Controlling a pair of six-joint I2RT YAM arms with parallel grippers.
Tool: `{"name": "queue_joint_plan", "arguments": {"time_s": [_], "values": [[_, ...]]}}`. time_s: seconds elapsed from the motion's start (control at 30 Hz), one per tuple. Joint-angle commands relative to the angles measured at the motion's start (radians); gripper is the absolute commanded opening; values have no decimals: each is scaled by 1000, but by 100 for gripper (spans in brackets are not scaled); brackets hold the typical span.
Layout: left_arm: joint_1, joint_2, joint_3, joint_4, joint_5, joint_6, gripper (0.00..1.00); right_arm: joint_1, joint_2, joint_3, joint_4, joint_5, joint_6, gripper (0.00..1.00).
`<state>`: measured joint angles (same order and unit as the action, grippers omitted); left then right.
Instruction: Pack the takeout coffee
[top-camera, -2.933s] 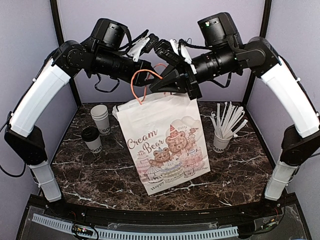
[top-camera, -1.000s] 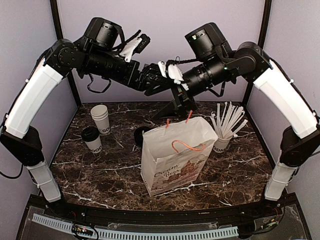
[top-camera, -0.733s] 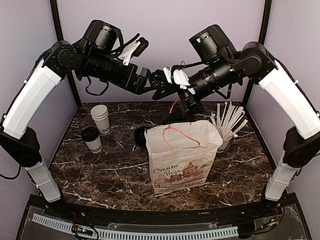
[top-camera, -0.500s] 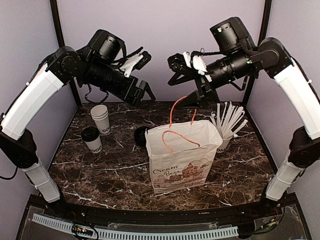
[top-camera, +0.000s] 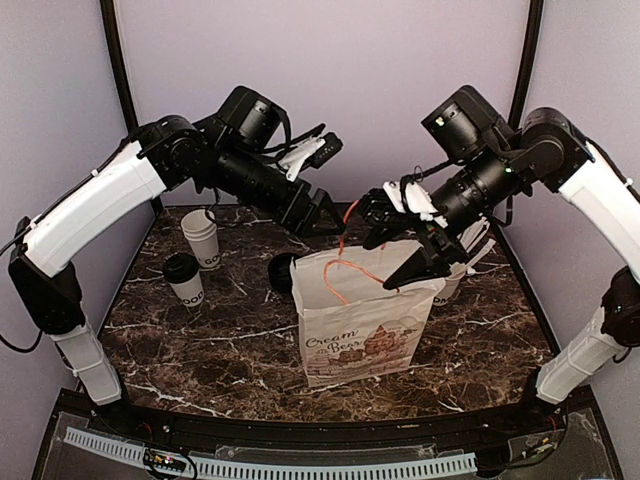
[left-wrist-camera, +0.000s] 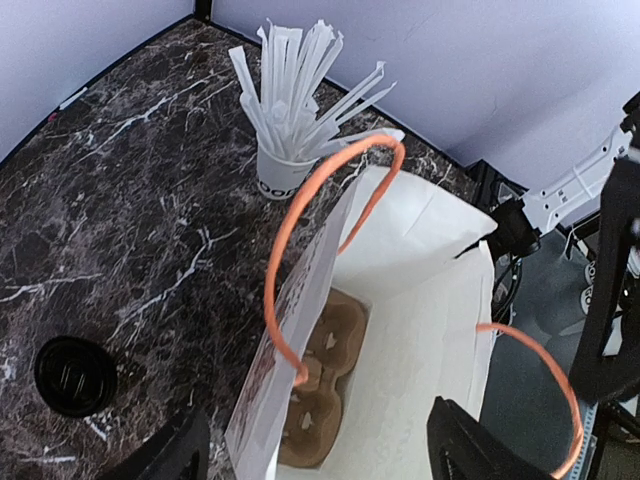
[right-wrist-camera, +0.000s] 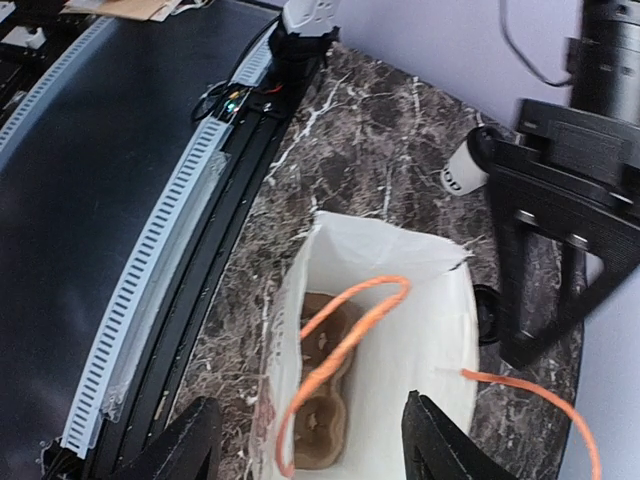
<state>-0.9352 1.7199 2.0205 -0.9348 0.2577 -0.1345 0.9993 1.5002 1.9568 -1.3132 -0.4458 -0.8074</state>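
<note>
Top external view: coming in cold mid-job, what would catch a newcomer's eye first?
The white paper bag with the bear print stands upright and open in the middle, its orange handles sticking up and a brown cup carrier in its bottom. Over its mouth hang the left tool and the right tool, both open and holding nothing. The black-lidded takeout coffee sits outside the bag, off to the left.
</note>
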Motion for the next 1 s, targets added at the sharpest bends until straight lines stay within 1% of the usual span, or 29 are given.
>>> {"name": "queue_joint_plan", "arguments": {"time_s": [0.0,0.03,0.1,0.13,0.17,0.2,0.23,0.27,0.3,0.33,0.37,0.47,0.53,0.67,0.8,0.97], "values": [[-3,92,70,96,48,-45,73,26,-31,-105,22,8,35,62],[-3,106,83,99,45,-54,71,27,-30,-123,27,9,35,61],[-1,154,136,89,33,-82,62,28,-21,-129,41,5,39,58],[-1,191,179,80,27,-100,53,29,-18,-126,50,5,47,56],[-2,206,202,65,21,-105,48,29,-14,-121,58,3,53,53],[-1,233,238,61,23,-110,37,29,-7,-111,64,0,56,48],[-1,242,249,59,30,-111,31,29,-1,-100,69,-4,59,40],[-1,252,261,61,36,-110,16,29,8,-82,73,-9,62,26],[-2,252,263,68,45,-108,9,29,16,-62,77,-14,66,8],[-2,250,269,70,51,-103,2,29,26,-37,84,-19,73,0],[-2,243,277,71,52,-101,0,28,36,-7,88,-24,80,0],[-2,220,306,63,58,-99,0,33,72,100,91,-34,92,0],[-2,204,351,43,54,-106,0,36,94,178,93,-41,100,0],[-1,158,387,35,7,-100,0,45,128,303,104,-47,111,0],[0,109,401,65,-59,-82,0,54,153,385,120,-30,111,0],[10,73,419,94,-93,-64,0,62,183,464,142,-11,114,0]]}}
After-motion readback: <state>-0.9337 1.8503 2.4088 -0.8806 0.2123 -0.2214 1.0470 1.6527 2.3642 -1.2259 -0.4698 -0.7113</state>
